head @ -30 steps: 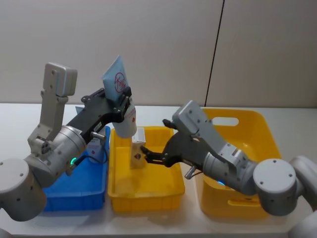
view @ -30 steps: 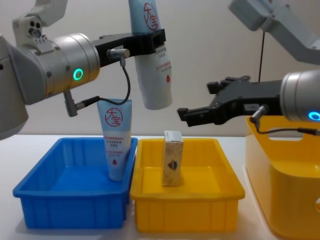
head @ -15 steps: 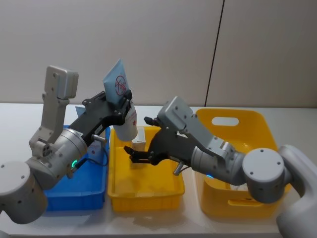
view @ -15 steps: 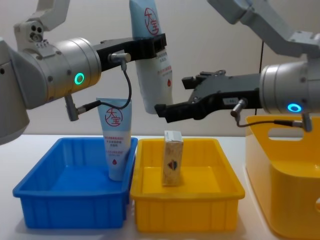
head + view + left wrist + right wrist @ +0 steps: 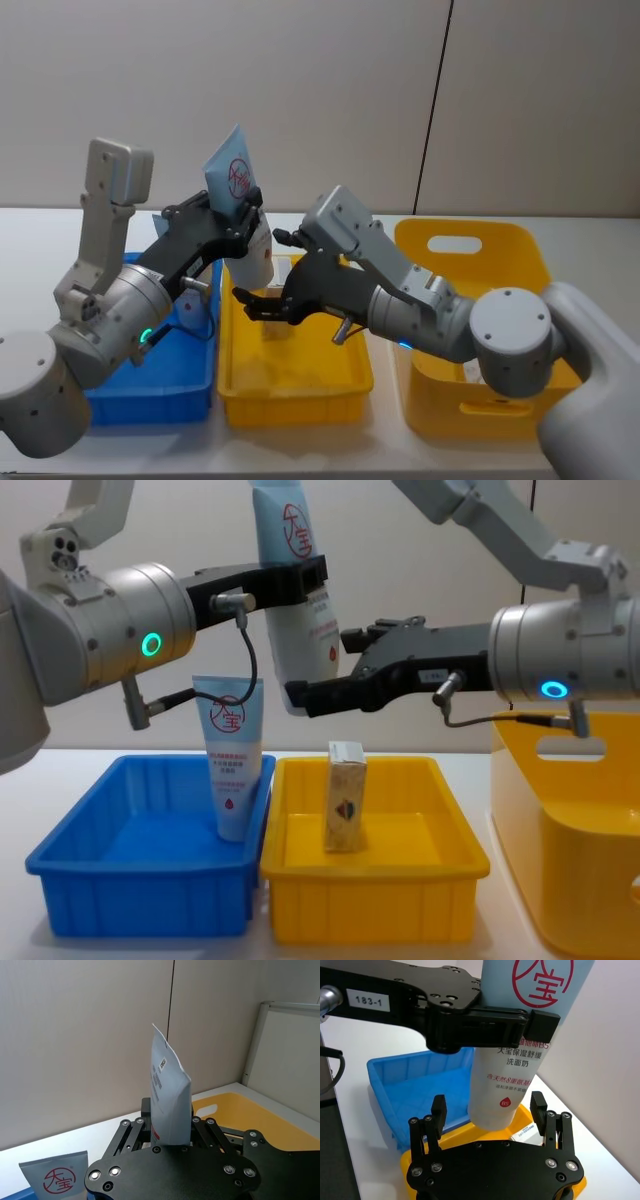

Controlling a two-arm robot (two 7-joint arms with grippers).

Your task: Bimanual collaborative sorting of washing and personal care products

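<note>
- At the left, a blue tray (image 5: pixel 140 890) holds a standing tube (image 5: pixel 232 765), set upright against its right wall.
- The held tube (image 5: pixel 297 630) is clamped round its upper body by the left gripper (image 5: pixel 298 578) and hung cap end down, above the left part of the small yellow tray (image 5: pixel 370 900).
- The right gripper (image 5: pixel 489 1110) is spread wide, with one of its fingers (image 5: pixel 439 1110) placed on either side of the held tube's lower end, apart from it.
- A cream carton (image 5: pixel 345 798) is stood upright in the small yellow tray; a large yellow bin (image 5: pixel 590 860) is placed at the far right.
- A drop is judged the main risk. If the left gripper were opened before the right is firmly shut, the held tube would fall towards the carton. A shallow pinch on the rounded end could also let it slip.
</note>
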